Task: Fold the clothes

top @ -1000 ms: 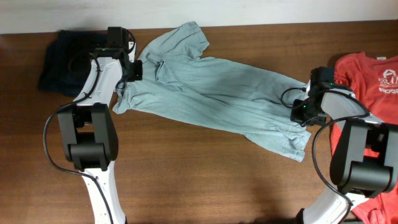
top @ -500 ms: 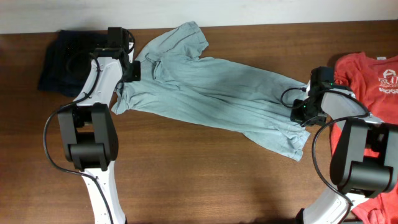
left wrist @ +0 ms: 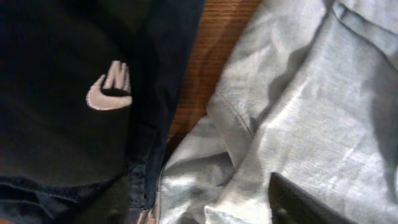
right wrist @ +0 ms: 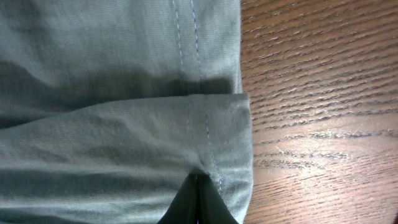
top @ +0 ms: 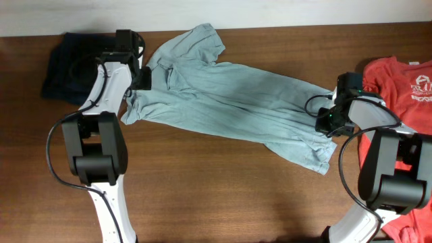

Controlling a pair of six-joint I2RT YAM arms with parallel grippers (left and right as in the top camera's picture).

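Overhead: shirt (top: 229,101) stretched diagonally on desk (top: 202,182). Left pincer (top: 143,77) at its left end, right pincer (top: 327,121) at right hem. Red shirt (top: 398,84) at desk's right edge.
Left wrist: dark garment (left wrist: 62,124) beside shirt; cannot tell pincer's state.
Right wrist: pincer pinched tight on shirt hem.

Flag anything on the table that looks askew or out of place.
The blue-grey T-shirt lies slanted and rumpled, not flat, and its hem is doubled over at the right end. The red T-shirt is partly hidden under the right arm. A dark garment sits bunched at the far left.
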